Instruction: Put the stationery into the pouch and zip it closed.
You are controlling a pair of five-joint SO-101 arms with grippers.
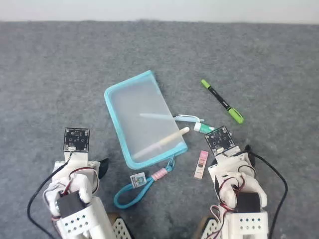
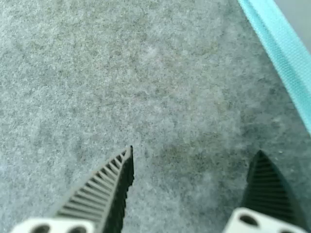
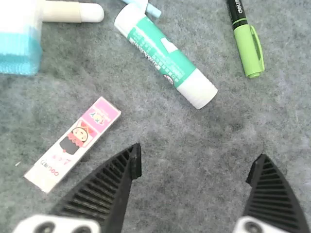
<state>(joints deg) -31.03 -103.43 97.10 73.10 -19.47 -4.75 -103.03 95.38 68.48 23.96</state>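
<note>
The translucent pouch (image 1: 141,115) with a teal border lies on the grey carpet, its mouth towards the right arm. A light blue pen (image 1: 174,118) and a cream pen (image 1: 169,138) stick partway out of it. On the carpet beside the mouth lie a green glue stick (image 3: 165,56), a pink eraser (image 3: 73,143) and a green marker (image 1: 222,101). My right gripper (image 3: 199,167) is open above bare carpet, with the eraser and glue stick just ahead of it. My left gripper (image 2: 194,165) is open over carpet, the pouch's teal edge (image 2: 282,53) a little beyond it.
A teal wrist strap (image 1: 130,193) with a pink link and a small tag trails from the pouch's near corner between the two arms. Grey carpet runs far behind the pouch to a pale wall edge.
</note>
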